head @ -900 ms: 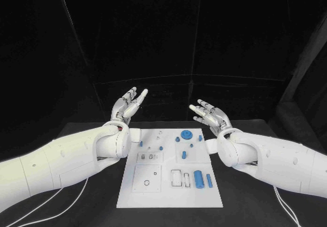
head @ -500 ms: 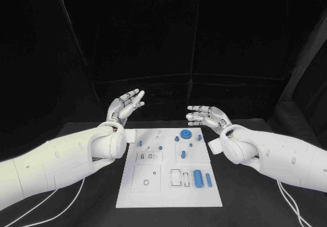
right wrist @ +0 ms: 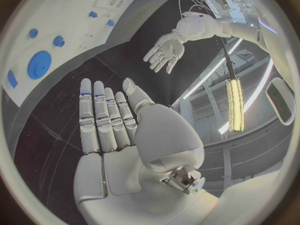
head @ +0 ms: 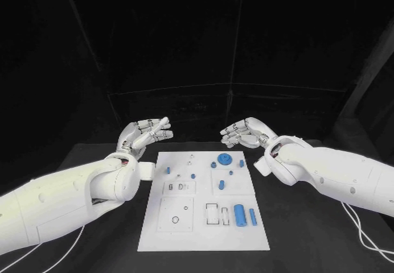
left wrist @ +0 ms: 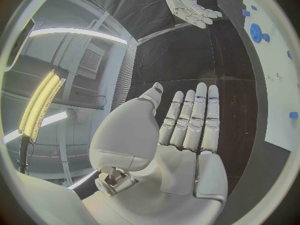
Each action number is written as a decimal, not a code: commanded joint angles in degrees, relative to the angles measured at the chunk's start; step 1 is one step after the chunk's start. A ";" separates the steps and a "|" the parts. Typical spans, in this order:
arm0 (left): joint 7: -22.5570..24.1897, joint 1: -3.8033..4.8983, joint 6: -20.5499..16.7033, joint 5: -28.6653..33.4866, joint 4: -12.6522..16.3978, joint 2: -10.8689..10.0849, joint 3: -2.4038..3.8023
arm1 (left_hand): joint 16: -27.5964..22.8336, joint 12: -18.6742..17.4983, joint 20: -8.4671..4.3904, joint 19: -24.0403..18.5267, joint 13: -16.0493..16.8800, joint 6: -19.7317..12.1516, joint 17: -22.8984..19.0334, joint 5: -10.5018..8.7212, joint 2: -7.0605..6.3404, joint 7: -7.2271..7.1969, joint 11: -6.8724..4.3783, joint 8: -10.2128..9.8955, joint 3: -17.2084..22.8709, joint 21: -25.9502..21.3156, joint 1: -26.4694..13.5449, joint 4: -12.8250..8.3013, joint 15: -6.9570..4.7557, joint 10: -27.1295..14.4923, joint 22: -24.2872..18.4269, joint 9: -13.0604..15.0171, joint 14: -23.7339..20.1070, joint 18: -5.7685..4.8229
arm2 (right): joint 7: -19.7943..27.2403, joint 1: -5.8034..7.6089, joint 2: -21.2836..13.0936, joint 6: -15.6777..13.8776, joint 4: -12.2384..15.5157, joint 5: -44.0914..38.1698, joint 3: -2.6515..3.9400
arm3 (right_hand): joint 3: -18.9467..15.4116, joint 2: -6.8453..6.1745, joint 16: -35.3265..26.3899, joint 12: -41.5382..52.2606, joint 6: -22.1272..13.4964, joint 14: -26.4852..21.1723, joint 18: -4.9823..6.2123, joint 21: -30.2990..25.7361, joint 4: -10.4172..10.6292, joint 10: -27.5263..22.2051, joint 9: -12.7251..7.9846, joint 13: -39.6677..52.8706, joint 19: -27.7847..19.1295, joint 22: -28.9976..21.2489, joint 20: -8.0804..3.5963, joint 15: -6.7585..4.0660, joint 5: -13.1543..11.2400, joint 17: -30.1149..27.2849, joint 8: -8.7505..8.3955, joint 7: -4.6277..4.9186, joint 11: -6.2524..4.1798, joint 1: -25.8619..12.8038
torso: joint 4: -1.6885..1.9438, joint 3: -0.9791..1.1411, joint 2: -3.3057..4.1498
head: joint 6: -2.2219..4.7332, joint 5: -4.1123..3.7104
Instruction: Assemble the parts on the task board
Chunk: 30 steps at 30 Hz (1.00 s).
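Both hands have tipped forward since a moment ago: the left hand (head: 146, 134) and right hand (head: 243, 132) hover beyond the board's (head: 205, 239) far edge, fingers loosely spread, holding nothing. The parts (head: 239, 215) lie untouched on the board (assembly seemingly not begun).

arms: glossy white, bulbous shells | left hand (head: 146, 133), right hand (head: 243, 133): white, segmented fingers (left wrist: 195, 116) | thin white cables trailing beneath arms
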 commanded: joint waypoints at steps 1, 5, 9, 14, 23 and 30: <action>2.01 0.08 4.08 -0.09 1.73 -1.09 0.02 | 0.63 1.03 -0.86 2.52 0.12 1.47 0.36 0.14 0.09 0.02 -0.77 -0.13 0.43 0.65 0.54 -0.96 -0.90 3.50 -0.10 -0.36 3.17 0.49 | -4.52 0.95 0.49 2.29 -0.57 -12.65 0.05 | 1.71 -1.19 1.52 -0.68 6.27 10.17 1.01 5.31 -0.55 8.00 0.01 -0.01 7.09 2.04 -3.59 -3.37 -0.85 0.61 0.16 -1.89 -2.51 1.94 | 0.40 -0.33 1.73 | 0.37 -0.27; 2.77 0.07 6.02 -0.11 3.67 -2.30 0.03 | 0.94 1.36 -2.01 5.35 0.09 2.73 0.96 0.14 0.43 -0.55 -1.70 -0.66 1.63 1.15 1.10 -1.97 -2.04 7.12 -0.17 -0.72 6.45 0.45 | -7.27 1.85 0.86 3.36 -1.30 -20.42 0.09 | 2.15 -2.29 2.86 -1.04 8.37 15.01 1.00 9.15 -0.51 11.28 0.00 0.06 9.86 4.03 -5.18 -4.89 -0.25 1.65 -0.06 -2.82 -3.72 2.04 | 0.93 -0.66 2.92 | 0.55 -0.99; 2.89 0.07 7.52 -0.12 4.97 -3.19 0.05 | 0.27 0.61 -2.15 5.78 -0.18 2.91 0.99 0.14 0.22 -0.70 -1.78 -1.23 2.11 0.78 1.15 -2.46 -2.08 7.44 -0.49 -0.89 6.71 0.37 | -10.50 2.85 1.65 4.10 -2.26 -28.73 0.13 | 2.08 -3.49 4.76 -1.65 9.61 19.72 1.06 12.87 -0.47 13.47 -0.05 0.16 12.07 6.04 -6.28 -6.05 -0.41 3.23 -0.67 -3.47 -4.67 1.18 | 1.25 -0.78 3.95 | 0.62 -1.17; 2.63 0.07 10.05 0.03 5.20 -3.79 0.05 | -0.40 -0.14 -2.20 6.22 -0.26 3.32 1.07 0.14 0.08 -0.77 -1.83 -1.73 2.51 0.35 0.86 -2.78 -2.11 7.92 -0.86 -0.92 7.16 0.36 | -15.49 3.43 2.54 5.05 -2.28 -38.89 0.18 | 1.33 -5.41 8.55 -2.88 10.15 23.25 1.06 16.71 -0.38 14.26 -0.09 0.22 14.22 8.12 -7.04 -6.89 1.20 6.08 -1.77 -3.96 -5.27 -1.16 | 1.66 -0.82 4.94 | 0.77 -1.24; 2.41 0.05 12.77 0.84 5.94 -4.12 0.05 | -0.73 -0.53 -2.27 6.60 -0.25 3.59 1.17 0.14 0.12 -0.87 -1.94 -2.04 2.85 0.14 0.79 -3.04 -2.20 8.36 -1.06 -0.92 7.58 0.37 | -20.51 3.93 4.32 8.65 -2.33 -47.81 0.23 | 0.90 -7.12 13.92 -3.77 9.07 23.15 1.04 19.80 -0.17 9.98 -0.08 0.21 14.61 9.88 -7.08 -6.89 2.02 10.11 -3.15 -4.48 -4.96 -2.95 | 2.16 -0.89 6.34 | 1.03 -1.75; 1.89 0.04 13.18 0.96 6.10 -3.93 0.05 | -0.93 -0.77 -2.31 6.79 -0.26 3.73 1.23 0.14 0.24 -0.80 -1.94 -2.22 3.10 0.00 0.78 -3.18 -2.23 8.56 -1.18 -0.93 7.75 0.36 | -21.28 4.17 5.13 12.34 -2.46 -49.93 0.24 | 1.61 -7.09 19.35 -3.53 7.89 22.70 1.00 23.09 -0.17 8.55 -0.11 0.22 14.55 11.86 -7.21 -7.08 2.34 13.92 -3.20 -4.62 -4.96 -3.11 | 2.17 -0.88 6.97 | 1.23 -1.85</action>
